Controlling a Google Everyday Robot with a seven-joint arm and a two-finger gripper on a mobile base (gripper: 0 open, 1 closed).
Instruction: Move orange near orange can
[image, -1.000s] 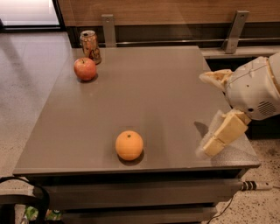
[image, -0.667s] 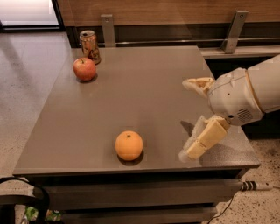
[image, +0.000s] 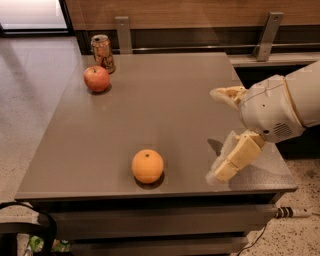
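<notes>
**Desk:** What is the gripper doing?

**Photographer:** The gripper (image: 215, 134) hangs over the table (image: 170, 100) on the right side as pictured, close to the front edge. Its two pale fingers (image: 239, 156) are spread wide, one high and one low, and nothing sits between them. It carries nothing and touches none of the objects.

**Desk:** And the orange?

**Photographer:** The orange (image: 147, 166) rests on the tabletop near the front edge with its green stem dot turned up. It lies to the left of the gripper's lower finger, near it but apart, with a gap of tabletop between them.

**Desk:** Where is the can?

**Photographer:** The orange can (image: 102, 52) stands upright and dented at the far left corner of the table, well apart from the orange. A red-yellow apple (image: 96, 79) sits just beside the can, on the side nearer the camera.

**Desk:** So how far along is the job?

**Photographer:** Barely started, by my reading. The fruit has not been grasped and sits most of the table's depth from where it belongs. Everything that matters is left to do. The gripper has to reach the orange, close on it, carry it toward the far left corner and set it down by the can. The apple already takes the spot in front of the can, so the open side to the can's right looks the likelier landing place.
</notes>
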